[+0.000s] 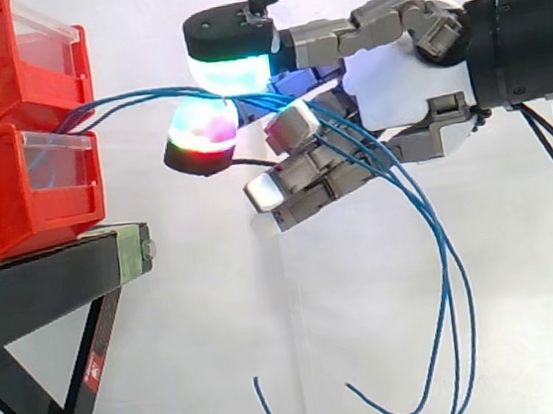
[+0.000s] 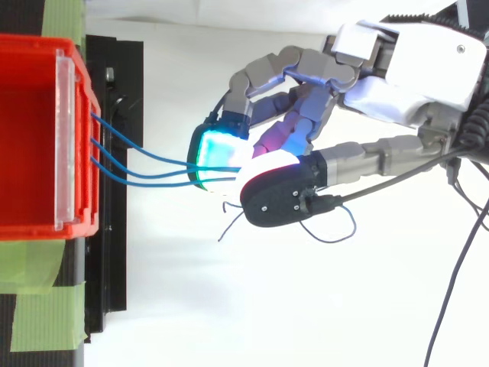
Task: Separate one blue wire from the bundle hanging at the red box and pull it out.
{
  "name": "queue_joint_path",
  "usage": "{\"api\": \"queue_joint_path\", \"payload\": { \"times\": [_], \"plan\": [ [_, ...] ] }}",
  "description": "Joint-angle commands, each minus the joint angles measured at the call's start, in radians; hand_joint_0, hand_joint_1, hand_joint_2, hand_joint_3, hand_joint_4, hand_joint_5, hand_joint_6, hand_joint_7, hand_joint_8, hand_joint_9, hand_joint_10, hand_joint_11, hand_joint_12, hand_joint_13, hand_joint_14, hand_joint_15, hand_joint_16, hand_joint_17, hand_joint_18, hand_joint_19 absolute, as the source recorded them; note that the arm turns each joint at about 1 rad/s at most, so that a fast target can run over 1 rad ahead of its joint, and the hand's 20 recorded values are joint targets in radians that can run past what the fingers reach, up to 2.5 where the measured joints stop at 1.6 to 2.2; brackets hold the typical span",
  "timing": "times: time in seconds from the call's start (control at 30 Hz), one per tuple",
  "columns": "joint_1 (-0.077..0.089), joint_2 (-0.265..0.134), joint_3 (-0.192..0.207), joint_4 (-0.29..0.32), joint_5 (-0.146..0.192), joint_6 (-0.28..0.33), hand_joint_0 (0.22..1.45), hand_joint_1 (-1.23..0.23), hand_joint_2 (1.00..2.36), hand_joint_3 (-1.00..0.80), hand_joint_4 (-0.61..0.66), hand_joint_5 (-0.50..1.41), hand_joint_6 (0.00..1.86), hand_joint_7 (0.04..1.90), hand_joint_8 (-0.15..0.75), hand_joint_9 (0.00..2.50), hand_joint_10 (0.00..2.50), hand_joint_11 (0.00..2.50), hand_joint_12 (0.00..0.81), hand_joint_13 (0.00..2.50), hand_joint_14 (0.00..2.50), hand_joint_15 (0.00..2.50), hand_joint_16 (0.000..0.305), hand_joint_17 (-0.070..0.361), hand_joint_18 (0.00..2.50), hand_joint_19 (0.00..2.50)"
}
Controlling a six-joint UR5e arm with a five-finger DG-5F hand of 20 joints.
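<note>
Three blue wires [image 2: 145,164] leave the front of the red box [image 2: 30,138] and run side by side to my hand [image 2: 397,84]. In the side view the blue wires [image 1: 134,98] emerge from the gap between the two stacked red bins [image 1: 14,187] and pass between a cyan-glowing fingertip [image 1: 231,67] above and a red-green glowing pad [image 1: 203,130] below. These two pads close on the wires just right of the bins. Behind the pinch the wires cross my hand [image 1: 392,84] and hang down in long loops [image 1: 449,297]. The other fingers curl beneath.
The bins stand on a black stand [image 1: 45,283] with angled legs at the left. Green tape [image 2: 38,313] lies on the stand beside the box. A white curtain is behind. The loose wire ends [image 1: 270,413] dangle below my hand.
</note>
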Motion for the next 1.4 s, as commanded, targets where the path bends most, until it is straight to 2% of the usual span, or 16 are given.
{"api": "queue_joint_path", "payload": {
  "times": [0.0, 0.2, 0.47, 0.67, 0.8, 1.1, 1.2, 1.37],
  "plan": [
    [0.000, 0.000, 0.000, -0.003, 0.000, 0.000, 0.63, -0.73, 1.02, -0.23, 0.18, -0.18, 0.84, 0.84, 0.411, 1.47, 0.02, 1.24, 0.469, 1.12, 0.02, 0.79, 0.035, 0.080, 0.68, 0.23],
    [0.001, 0.000, 0.000, -0.003, 0.000, 0.000, 0.63, -0.73, 1.02, -0.23, 0.18, -0.18, 0.84, 0.85, 0.387, 1.45, 0.02, 1.40, 0.454, 1.22, 0.03, 1.09, 0.036, 0.082, 0.76, 0.35],
    [0.001, 0.000, 0.001, -0.003, 0.000, 0.000, 0.64, -0.72, 1.02, -0.24, 0.19, -0.18, 0.84, 0.85, 0.376, 1.39, 0.02, 1.38, 0.424, 1.31, 0.01, 1.48, 0.041, 0.091, 0.87, 0.50],
    [0.001, 0.002, 0.000, -0.003, 0.000, 0.000, 0.64, -0.72, 1.02, -0.23, 0.19, -0.18, 0.84, 0.84, 0.376, 1.39, 0.02, 1.39, 0.414, 1.32, 0.01, 1.52, 0.041, 0.093, 0.89, 0.53],
    [0.001, 0.003, 0.015, -0.007, 0.000, 0.000, 0.64, -0.72, 1.02, -0.23, 0.18, -0.18, 0.84, 0.85, 0.373, 1.39, 0.02, 1.37, 0.411, 1.32, 0.01, 1.53, 0.042, 0.094, 0.90, 0.53],
    [-0.003, 0.043, 0.015, -0.047, 0.000, -0.012, 0.64, -0.73, 1.02, -0.23, 0.18, -0.18, 0.84, 0.84, 0.372, 1.39, 0.02, 1.38, 0.414, 1.31, 0.01, 1.53, 0.042, 0.094, 0.89, 0.53],
    [-0.007, 0.055, 0.014, -0.075, 0.005, -0.069, 0.64, -0.73, 1.02, -0.23, 0.18, -0.18, 0.84, 0.84, 0.374, 1.39, 0.02, 1.39, 0.417, 1.31, 0.01, 1.52, 0.042, 0.094, 0.89, 0.53],
    [-0.007, 0.057, 0.014, -0.087, 0.012, -0.113, 0.63, -0.74, 1.02, -0.20, 0.17, -0.18, 0.84, 0.85, 0.374, 1.39, 0.02, 1.41, 0.418, 1.31, 0.01, 1.52, 0.042, 0.095, 0.89, 0.52]
  ]
}}
